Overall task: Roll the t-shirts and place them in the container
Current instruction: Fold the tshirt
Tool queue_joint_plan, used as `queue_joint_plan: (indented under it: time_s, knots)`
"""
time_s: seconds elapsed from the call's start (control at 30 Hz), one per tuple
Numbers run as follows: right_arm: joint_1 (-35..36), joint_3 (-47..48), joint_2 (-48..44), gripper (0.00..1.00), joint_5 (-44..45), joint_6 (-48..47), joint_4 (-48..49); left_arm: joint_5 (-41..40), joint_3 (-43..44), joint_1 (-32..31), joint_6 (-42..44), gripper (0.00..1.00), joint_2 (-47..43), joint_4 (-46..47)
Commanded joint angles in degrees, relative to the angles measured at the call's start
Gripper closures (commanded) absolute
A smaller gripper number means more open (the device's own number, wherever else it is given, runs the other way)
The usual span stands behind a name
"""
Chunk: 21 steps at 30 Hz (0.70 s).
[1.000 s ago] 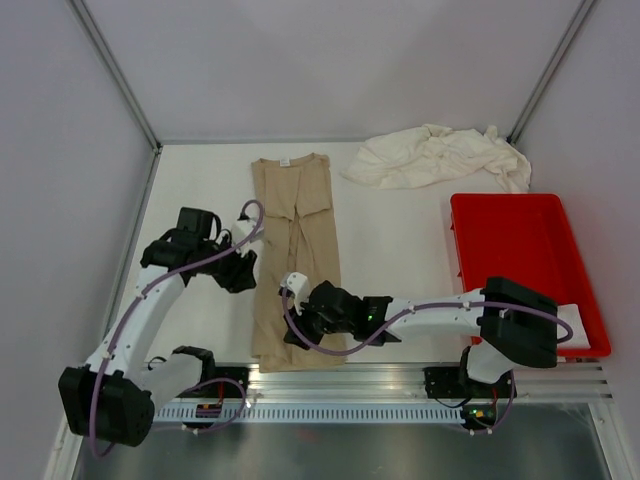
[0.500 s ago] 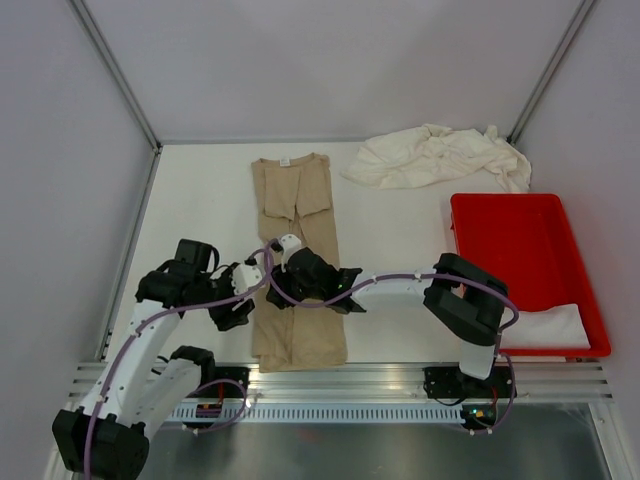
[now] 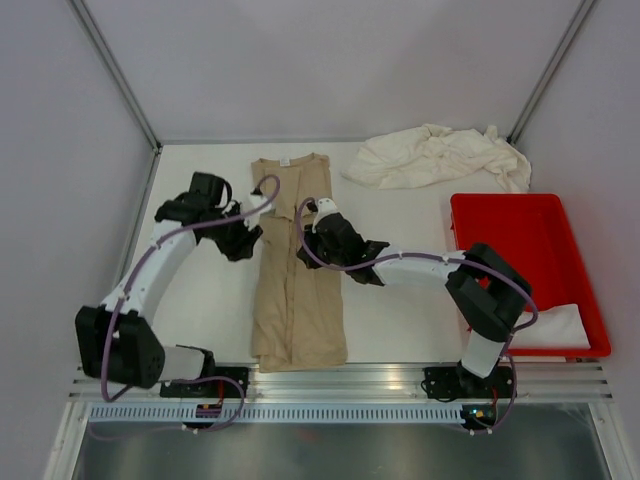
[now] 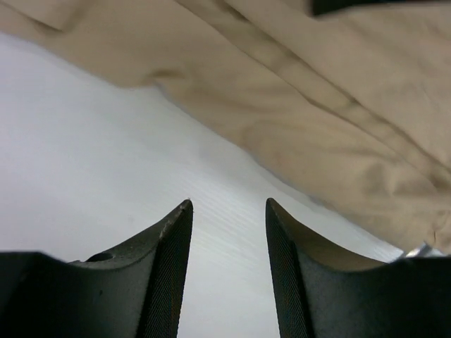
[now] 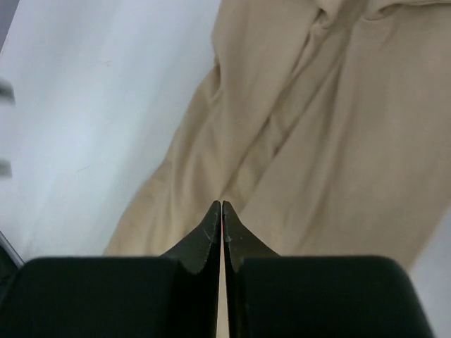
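Note:
The tan t-shirt (image 3: 300, 300) lies folded into a long narrow strip down the middle of the table, its white neck label (image 3: 284, 160) at the far end. My left gripper (image 3: 250, 240) is open and empty just off the strip's left edge; in the left wrist view (image 4: 229, 204) it hovers over bare table with the tan cloth (image 4: 338, 84) ahead. My right gripper (image 3: 310, 228) is shut over the strip's upper middle; in the right wrist view (image 5: 223, 203) the tips meet above the tan cloth (image 5: 338, 127). Cream-white t-shirts (image 3: 440, 155) lie heaped at the far right.
A red plastic tray (image 3: 470, 215) stands at the right, with a folded white cloth (image 3: 555, 325) at its near end. Walls close in the table at left, back and right. A metal rail (image 3: 340, 385) runs along the near edge.
My right gripper moved from the strip's near end up to its upper middle. My left gripper dropped nearer, then swung back up to the strip's left edge.

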Motion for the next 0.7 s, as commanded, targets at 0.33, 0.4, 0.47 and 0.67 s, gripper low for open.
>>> queue_joint_plan:
  time_s: [0.33, 0.4, 0.47, 0.67]
  knots:
    - [-18.5, 19.6, 8.0, 0.77, -4.0, -1.7, -14.4, -6.6, 38.0, 4.3, -29.7, 0.44, 43.2, 18.5]
    - [-20.1, 23.5, 14.3, 0.57, -5.9, 2.3, -15.5, -4.6, 40.1, 5.2, -33.6, 0.38, 46.2, 19.0]
    - [-22.4, 27.6, 17.8, 0.54, -6.6, 5.1, -13.9, -3.5, 43.5, 5.8, -36.5, 0.36, 50.7, 19.1]
    - [-24.7, 43.8, 31.5, 0.52, -4.9, 11.4, -17.4, -3.4, 51.5, 7.5, -41.7, 0.34, 58.1, 20.8]
